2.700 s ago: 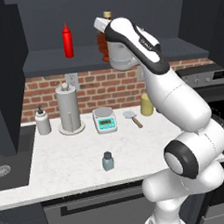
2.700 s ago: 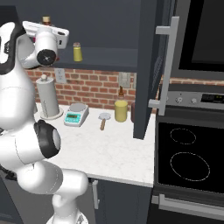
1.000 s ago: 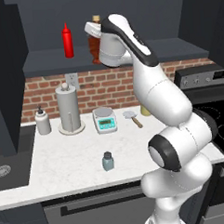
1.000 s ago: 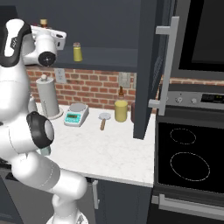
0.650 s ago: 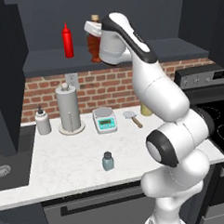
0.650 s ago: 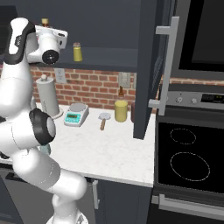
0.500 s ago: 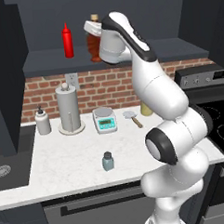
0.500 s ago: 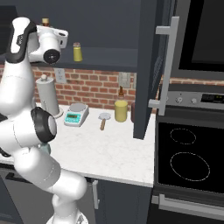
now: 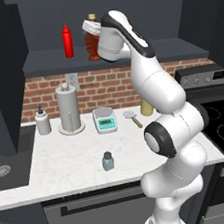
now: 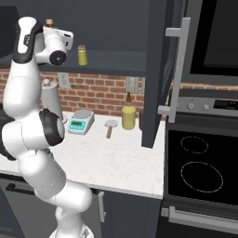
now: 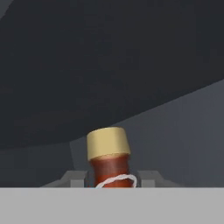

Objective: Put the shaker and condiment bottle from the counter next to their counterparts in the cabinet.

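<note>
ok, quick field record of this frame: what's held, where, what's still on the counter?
held: tall reddish-brown ribbed bottle with tan stopper, gripper shut on it
bottle position: up at the dark grey cabinet shelf, right of the plain red squeeze bottle; whether its foot touches the shelf cannot be told
shelf, other item: yellow-olive shaker with pale cap
still on white marble counter: small pale blue-grey jar with dark cap, near the front edge
task status: bottle not released, jar untouched

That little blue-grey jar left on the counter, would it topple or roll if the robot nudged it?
Probably not easily. The shaker looks squat, standing upright on the flat counter, so a nudge would likely slide it. Its body seems rounded, so once on its side it might roll.
</note>
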